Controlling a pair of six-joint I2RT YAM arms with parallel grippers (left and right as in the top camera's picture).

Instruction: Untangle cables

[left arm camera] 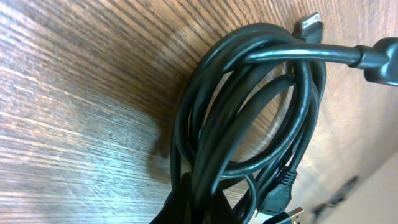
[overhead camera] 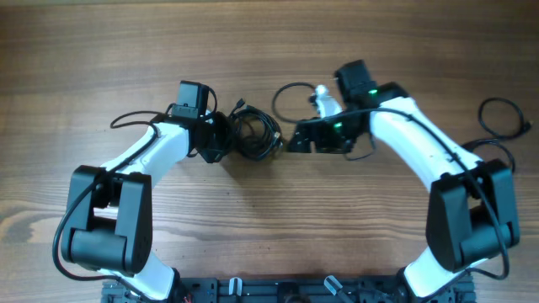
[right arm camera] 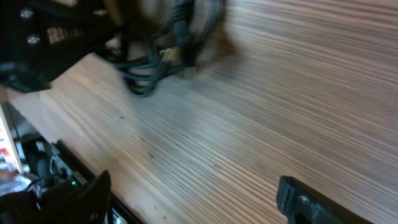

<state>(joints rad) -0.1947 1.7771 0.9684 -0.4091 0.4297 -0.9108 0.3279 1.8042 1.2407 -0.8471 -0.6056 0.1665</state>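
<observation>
The cables are thin black cords wound in a fist-sized bundle at the table's middle. In the left wrist view the cables fill the frame as overlapping loops, with a silvery plug end at the top and a USB plug at the bottom. My left gripper is at the bundle's left side, and its dark fingers are shut on at most one thin strand. My right gripper is just right of the bundle, open and empty. The cables look blurred ahead of it.
A thin black loop lies behind the right gripper, and I cannot tell what it joins. Another black cord lies at the far right. A wire runs from the left arm. The table's front edge shows in the right wrist view.
</observation>
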